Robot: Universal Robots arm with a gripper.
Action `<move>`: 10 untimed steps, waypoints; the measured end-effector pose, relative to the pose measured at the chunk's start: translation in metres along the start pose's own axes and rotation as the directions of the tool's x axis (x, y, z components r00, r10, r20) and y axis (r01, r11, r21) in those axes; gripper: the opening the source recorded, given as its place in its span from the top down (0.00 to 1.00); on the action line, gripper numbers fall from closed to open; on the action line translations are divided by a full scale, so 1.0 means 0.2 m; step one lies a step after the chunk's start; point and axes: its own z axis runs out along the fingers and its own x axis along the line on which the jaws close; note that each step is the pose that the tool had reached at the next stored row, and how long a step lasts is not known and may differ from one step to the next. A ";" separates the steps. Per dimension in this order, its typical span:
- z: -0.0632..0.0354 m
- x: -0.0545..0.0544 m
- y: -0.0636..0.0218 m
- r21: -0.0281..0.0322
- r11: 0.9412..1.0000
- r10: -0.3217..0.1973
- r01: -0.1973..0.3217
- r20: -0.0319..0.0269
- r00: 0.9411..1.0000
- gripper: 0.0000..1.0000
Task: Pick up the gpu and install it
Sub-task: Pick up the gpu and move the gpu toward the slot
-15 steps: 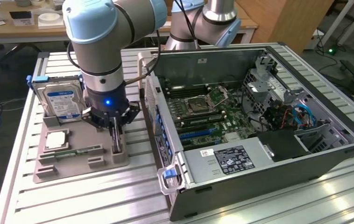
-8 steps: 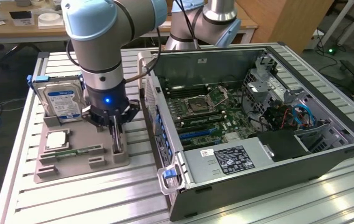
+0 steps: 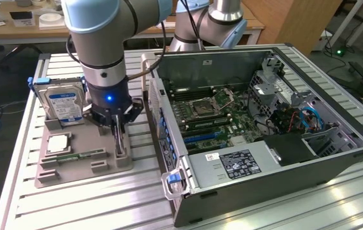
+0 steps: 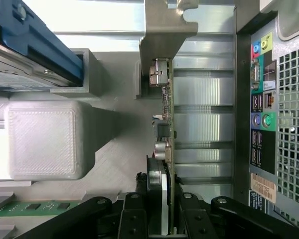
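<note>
The gpu point(image 3: 121, 143) stands on edge in a slot of the grey holder tray point(image 3: 105, 167), to the exterior view's left of the open computer case point(image 3: 277, 158). My gripper point(image 3: 116, 125) points straight down over it. In the wrist view the card point(image 4: 167, 124) appears edge-on, with its silvery bracket point(image 4: 162, 30) at the far end. My gripper point(image 4: 162, 201) has a black finger point(image 4: 134, 214) on each side of the card, shut against it. The motherboard point(image 3: 213, 115) lies exposed inside the case.
A silver hard drive point(image 3: 65, 105) with a blue-white label stands upright in the tray behind the gripper. A processor chip point(image 3: 57, 143) and a green memory stick point(image 3: 82, 155) lie in the tray. The case's rear port panel point(image 4: 261, 114) is close beside the card.
</note>
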 end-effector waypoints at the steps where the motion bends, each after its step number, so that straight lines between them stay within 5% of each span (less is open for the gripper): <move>1: -0.009 0.00 0.000 0.000 1.000 0.000 0.000 0.000 1.000 0.72; 10: -0.104 0.00 0.005 0.000 1.000 0.000 0.000 0.000 1.000 0.72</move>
